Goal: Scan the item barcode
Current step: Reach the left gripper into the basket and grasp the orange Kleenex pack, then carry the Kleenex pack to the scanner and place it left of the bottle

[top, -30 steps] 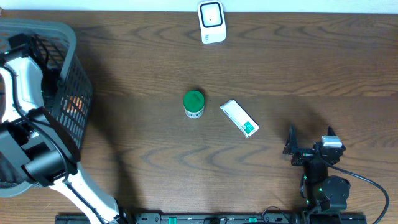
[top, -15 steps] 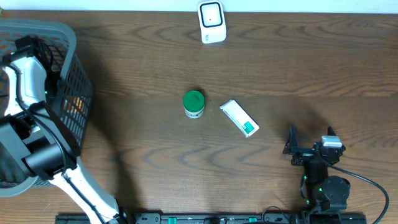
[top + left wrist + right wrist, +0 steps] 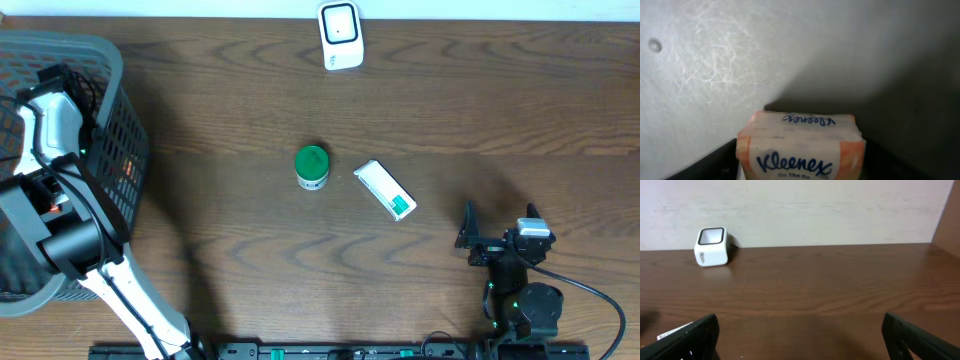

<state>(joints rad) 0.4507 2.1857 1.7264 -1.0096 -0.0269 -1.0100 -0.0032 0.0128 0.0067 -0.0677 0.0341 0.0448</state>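
Observation:
An orange and white Kleenex tissue pack (image 3: 801,142) lies on the grey floor of the basket (image 3: 715,60). My left gripper (image 3: 800,162) has a black finger on each side of the pack and is closing, but is not yet shut on it. In the overhead view the left arm (image 3: 55,120) reaches down into the grey mesh basket (image 3: 125,120), and its fingers are hidden there. The white barcode scanner (image 3: 340,35) stands at the table's far edge and also shows in the right wrist view (image 3: 712,246). My right gripper (image 3: 499,217) rests open near the front right, with nothing between its fingers (image 3: 695,335).
A green-lidded jar (image 3: 312,166) and a white and green box (image 3: 386,189) lie mid-table. The box's end shows at the left of the right wrist view (image 3: 672,331). The basket's tall mesh walls surround the left arm. A pale wall backs the table.
The left arm has moved lower inside the basket, and its jaws have come in from wide open. The right arm has not moved.

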